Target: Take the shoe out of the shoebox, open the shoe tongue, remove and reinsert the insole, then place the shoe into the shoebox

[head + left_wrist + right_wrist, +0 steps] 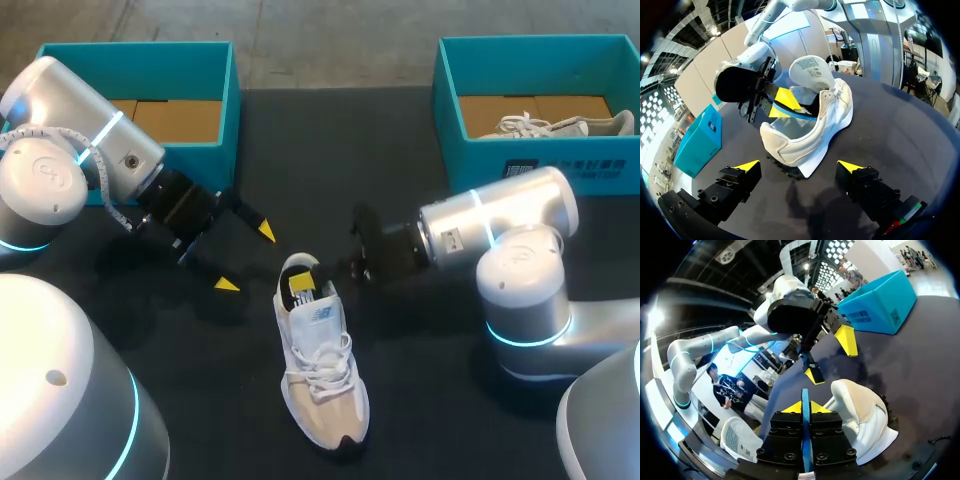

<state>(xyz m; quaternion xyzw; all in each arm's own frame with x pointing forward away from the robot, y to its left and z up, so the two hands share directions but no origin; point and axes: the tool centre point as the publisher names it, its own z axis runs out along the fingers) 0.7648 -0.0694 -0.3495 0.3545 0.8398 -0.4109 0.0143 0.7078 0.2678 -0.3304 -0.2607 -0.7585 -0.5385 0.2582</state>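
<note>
Shoe [320, 355] lies on the table [430, 420] between my arms, unboxed, tongue lifted. I judge the insole step is underway: my right gripper [803, 409] pinches the insole [785, 102], which sits partly inside the heel opening. Seating it and returning the shoe to the shoebox [228, 100] remain. My left gripper [246, 258] hovers spread wide behind the heel, touching nothing.

Table [440, 400] lies open around the toe of the shoe [322, 375]; right pincer [305, 285], clamping the insole [804, 440], blocks the heel mouth; left pincer [246, 258] stands near, spread.
</note>
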